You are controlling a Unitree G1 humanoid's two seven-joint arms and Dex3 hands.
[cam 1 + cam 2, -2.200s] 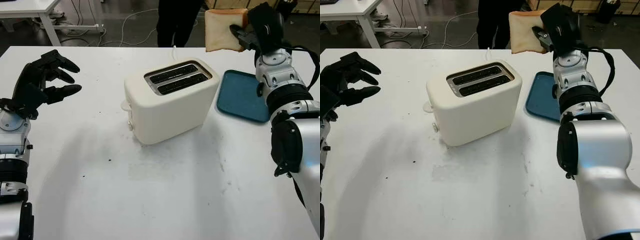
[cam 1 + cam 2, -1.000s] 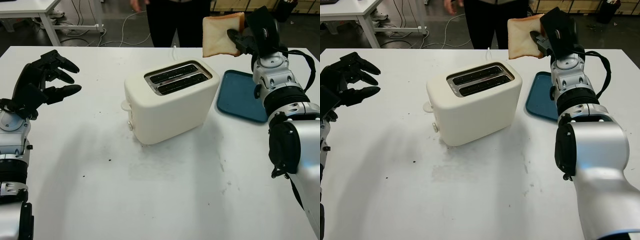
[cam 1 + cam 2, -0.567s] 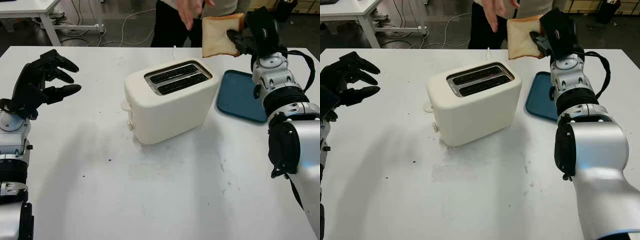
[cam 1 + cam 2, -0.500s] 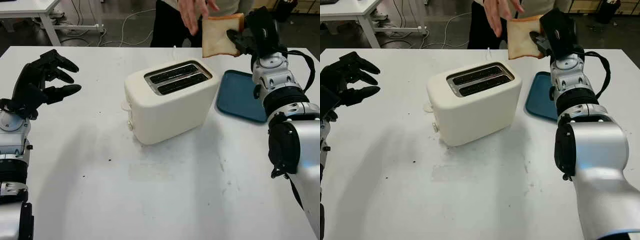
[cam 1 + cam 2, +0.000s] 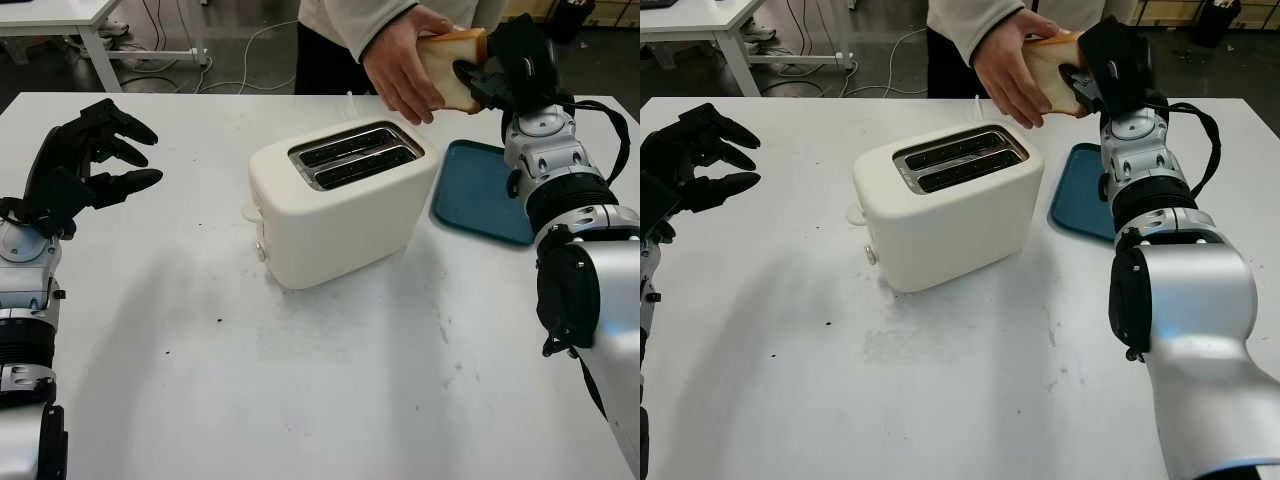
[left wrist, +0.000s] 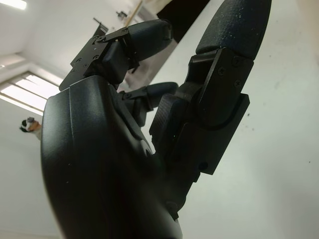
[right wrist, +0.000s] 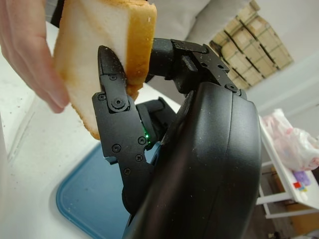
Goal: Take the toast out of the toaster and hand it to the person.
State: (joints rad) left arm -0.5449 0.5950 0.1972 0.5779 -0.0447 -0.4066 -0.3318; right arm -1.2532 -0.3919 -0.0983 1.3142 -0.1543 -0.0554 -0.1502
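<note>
From the left eye view, the right robot hand (image 5: pixel 490 78) is raised beyond the far right part of the tabletop (image 5: pixel 330 380), clamped on one edge of the toast (image 5: pixel 462 68), while a person's hand (image 5: pixel 405 72) wraps the opposite side of the same slice. Both grips are on it at once, so I judge the risk to be timing: if the robot fingers let go late the bread may tear, and if they let go before the person's hold is firm it could drop toward the blue tray (image 5: pixel 482 195) or the toaster (image 5: pixel 340 200). The toaster stands mid-tabletop with both slots showing nothing inside. Nothing stands between the slice and the person.

From the left wrist view, the left robot hand (image 6: pixel 149 129) holds nothing, released, above the left side of the tabletop, well apart from the handover.

From the right wrist view, a black finger (image 7: pixel 117 112) presses the flat face of the toast, with the person's fingers (image 7: pixel 30 55) just beside it and the tray below.
</note>
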